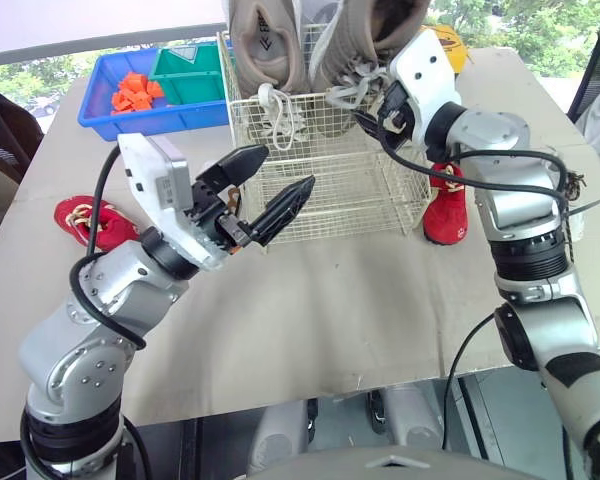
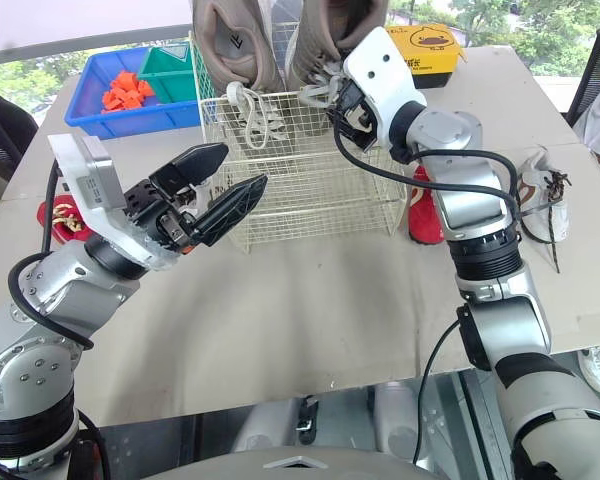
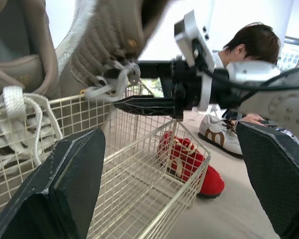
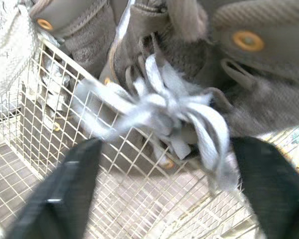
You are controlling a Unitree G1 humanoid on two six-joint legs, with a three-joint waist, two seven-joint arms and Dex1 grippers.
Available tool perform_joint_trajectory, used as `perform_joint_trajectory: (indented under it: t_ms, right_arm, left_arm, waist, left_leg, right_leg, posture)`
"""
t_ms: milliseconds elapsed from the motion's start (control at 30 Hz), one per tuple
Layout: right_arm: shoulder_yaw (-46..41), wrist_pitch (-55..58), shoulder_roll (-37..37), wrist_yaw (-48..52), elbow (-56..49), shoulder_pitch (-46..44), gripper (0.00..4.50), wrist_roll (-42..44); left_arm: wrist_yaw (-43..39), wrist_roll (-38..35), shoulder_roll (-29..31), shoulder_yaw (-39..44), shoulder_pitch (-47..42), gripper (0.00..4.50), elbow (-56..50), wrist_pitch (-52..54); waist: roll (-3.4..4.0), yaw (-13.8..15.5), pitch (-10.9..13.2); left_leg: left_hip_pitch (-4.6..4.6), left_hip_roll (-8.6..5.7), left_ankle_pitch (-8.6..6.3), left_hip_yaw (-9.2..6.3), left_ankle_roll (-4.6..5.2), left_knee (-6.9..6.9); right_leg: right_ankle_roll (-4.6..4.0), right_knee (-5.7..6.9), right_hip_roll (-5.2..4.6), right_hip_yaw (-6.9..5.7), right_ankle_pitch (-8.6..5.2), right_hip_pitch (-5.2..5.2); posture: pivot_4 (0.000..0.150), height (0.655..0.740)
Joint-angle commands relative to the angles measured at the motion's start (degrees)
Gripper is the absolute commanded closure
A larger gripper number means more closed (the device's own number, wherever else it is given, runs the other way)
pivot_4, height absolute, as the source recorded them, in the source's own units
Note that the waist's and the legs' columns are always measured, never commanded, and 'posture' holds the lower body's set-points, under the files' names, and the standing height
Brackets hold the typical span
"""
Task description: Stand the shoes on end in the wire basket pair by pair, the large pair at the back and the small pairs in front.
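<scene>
With the left tool [image 1: 285, 170] and right tool [image 4: 164, 149] both gaping empty, I am judging the red shoe [image 1: 445, 205] lying on the desk [image 1: 330, 300] beside the basket [image 1: 330, 190] light and soft, best pinched at its heel.

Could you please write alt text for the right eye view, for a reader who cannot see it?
Two large grey-brown shoes stand on end at the back of a wire basket, with the right claw open at their laces. The left claw hangs open in front of the basket. A small red shoe lies to its right, another to its left.
</scene>
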Motion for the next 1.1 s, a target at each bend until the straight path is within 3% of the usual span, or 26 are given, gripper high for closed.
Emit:
perform_joint_trajectory:
  t_ms: [33,267,533,767,933,1100]
  right_arm:
    - [-5.99,6.5,-0.29,0.7,-4.55,-4.27,0.05,6.07]
    - [-11.32,9.2,1.22,-2.09,-3.4,-5.57,0.05,11.98]
    - [-14.44,4.14,-2.3,8.31,-11.01,0.77,0.05,23.43]
    - [-15.64,4.75,-13.64,27.27,-21.76,13.36,0.05,38.5]
    - [-15.74,-0.78,-16.71,29.51,-27.2,20.46,0.05,39.32]
    - [-15.29,0.31,-17.89,26.82,-30.55,22.71,0.05,41.78]
  left_arm:
    - [0.39,0.57,-0.42,0.57,0.57,0.0,-2.25,-1.68]
    - [0.33,0.19,-0.48,1.15,1.21,0.0,-2.49,-2.09]
    - [1.1,-1.44,-0.28,3.34,3.18,0.0,-2.44,-2.12]
    - [9.06,-9.95,-0.05,15.95,14.74,0.0,-4.0,-1.65]
    - [15.04,-10.42,1.09,23.41,24.14,0.0,-2.79,0.36]
    - [17.93,-7.5,3.98,21.55,25.89,0.0,0.24,3.42]
  waist:
    - [0.0,0.08,0.0]
    - [-0.01,0.28,0.0]
    - [-0.01,0.47,0.0]
    - [-0.03,0.41,0.03]
    - [-0.1,0.51,-0.01]
    - [-0.11,1.21,-0.01]
  left_leg:
    - [-0.01,0.0,0.0,-0.03,0.0,-0.01]
    - [-0.03,-0.04,0.0,-0.07,0.01,0.0]
    - [-0.08,-0.02,-0.01,-0.12,0.02,-0.03]
    - [-0.1,0.03,-0.04,-0.13,0.08,-0.02]
    - [0.04,0.12,-0.05,-0.19,0.08,-0.02]
    - [0.09,0.05,-0.04,-0.12,0.07,0.04]
  right_leg:
    - [0.0,0.0,0.0,-0.02,0.0,0.0]
    - [-0.01,-0.02,-0.07,-0.07,0.0,0.03]
    - [0.01,-0.1,-0.07,-0.13,-0.01,0.03]
    - [0.01,-0.17,-0.29,-0.12,-0.01,0.04]
    - [-0.01,-0.11,-0.27,-0.13,-0.02,0.13]
    - [-0.04,-0.14,-0.12,-0.18,-0.06,0.23]
  posture:
    - [0.15,0.74]
    - [0.15,0.74]
    - [0.15,0.74]
    - [0.15,0.74]
    - [0.15,0.74]
    - [0.15,0.74]
